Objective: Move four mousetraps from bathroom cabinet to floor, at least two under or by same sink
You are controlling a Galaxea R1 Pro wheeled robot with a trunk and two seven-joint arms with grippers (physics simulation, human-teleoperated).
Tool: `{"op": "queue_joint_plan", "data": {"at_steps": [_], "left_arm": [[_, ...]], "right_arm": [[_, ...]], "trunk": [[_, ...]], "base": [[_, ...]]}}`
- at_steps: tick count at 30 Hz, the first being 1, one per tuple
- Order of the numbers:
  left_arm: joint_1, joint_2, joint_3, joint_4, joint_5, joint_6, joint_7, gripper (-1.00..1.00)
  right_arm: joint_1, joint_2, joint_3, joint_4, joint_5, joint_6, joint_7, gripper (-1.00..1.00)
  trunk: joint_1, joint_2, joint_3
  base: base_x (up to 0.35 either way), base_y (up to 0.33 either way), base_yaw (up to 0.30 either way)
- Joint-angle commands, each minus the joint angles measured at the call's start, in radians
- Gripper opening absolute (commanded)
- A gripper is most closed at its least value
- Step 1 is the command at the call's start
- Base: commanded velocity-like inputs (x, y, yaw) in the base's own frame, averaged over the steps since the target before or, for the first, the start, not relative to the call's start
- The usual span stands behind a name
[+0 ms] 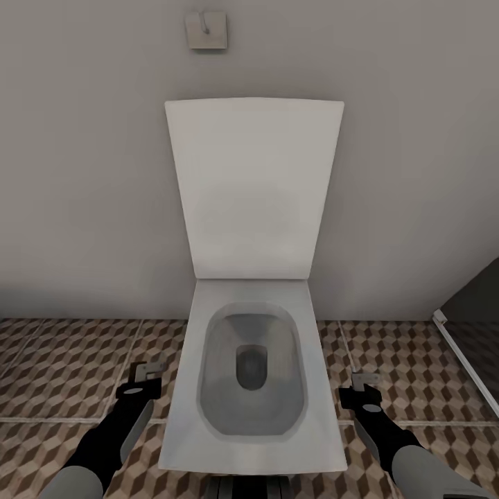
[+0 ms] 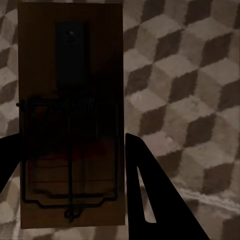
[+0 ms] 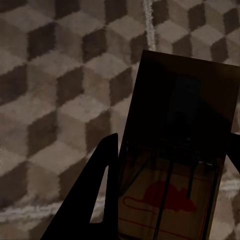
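Mousetrap (image 3: 177, 165) in right tool (image 3: 170, 175), red mouse print

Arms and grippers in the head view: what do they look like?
Both match: pale grey forearm shells narrowing to glossy black wrist sections, ending in the left gripper and right gripper, small grey metal blocks. In the wrist views the fingers are flat black wedges, slotted. No cables or markings visible.

White toilet (image 1: 253, 388) with lid raised, grey wall (image 1: 83, 173), small wall hook (image 1: 206, 30)
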Motion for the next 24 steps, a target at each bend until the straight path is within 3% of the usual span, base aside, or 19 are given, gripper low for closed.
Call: {"op": "queue_joint_plan", "data": {"at_steps": [1,24], "left_arm": [[-0.002,0.001,-0.006,0.003,0.008,0.004,0.009,-1.0],[-0.014,-0.005,-0.006,0.038,0.007,0.002,0.009,-1.0]], "right_arm": [[-0.001,0.0,-0.003,0.001,0.006,-0.003,-0.001,-1.0],[-0.001,0.002,-0.002,0.001,0.01,-0.002,-0.001,-1.0]], "trunk": [[0.0,0.0,-0.001],[0.009,-0.005,-0.082]], "base": [[0.0,0.0,0.0],[0.0,0.0,0.0]]}}
